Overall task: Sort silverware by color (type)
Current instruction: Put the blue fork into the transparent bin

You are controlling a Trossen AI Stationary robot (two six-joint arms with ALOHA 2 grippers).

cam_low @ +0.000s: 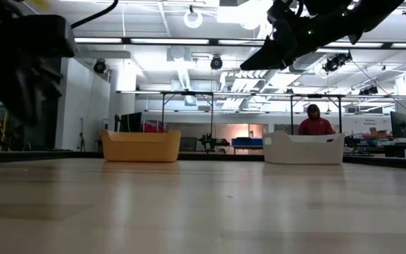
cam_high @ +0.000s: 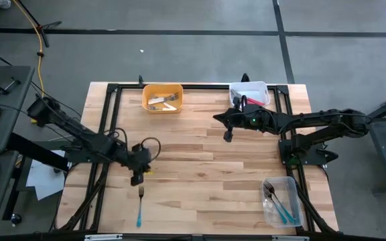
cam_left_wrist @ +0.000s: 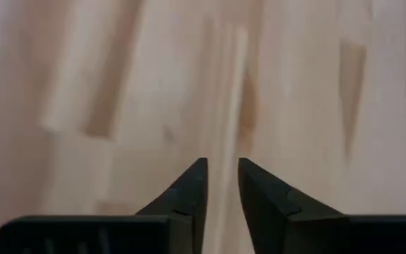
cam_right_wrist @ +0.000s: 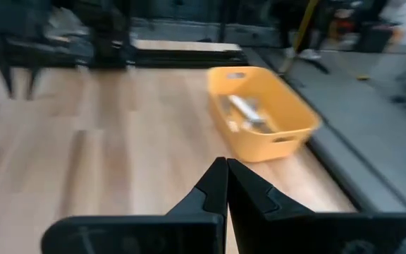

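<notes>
Left gripper (cam_high: 137,179) hovering over the wooden table (cam_high: 206,167), fingers narrowly parted and holding nothing, teal-handled fork (cam_high: 139,206) lying just beyond its tips near the front edge, right gripper (cam_high: 227,136) pinched closed and empty, hanging beside the white bin (cam_high: 249,94), yellow bin (cam_high: 162,98) holding white-handled forks, clear bin (cam_high: 281,201) holding teal forks

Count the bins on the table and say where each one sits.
3. The yellow bin sits at the far edge, left of centre; the white bin at the far edge on the right; the clear bin near the front right corner. None seems hidden.
</notes>
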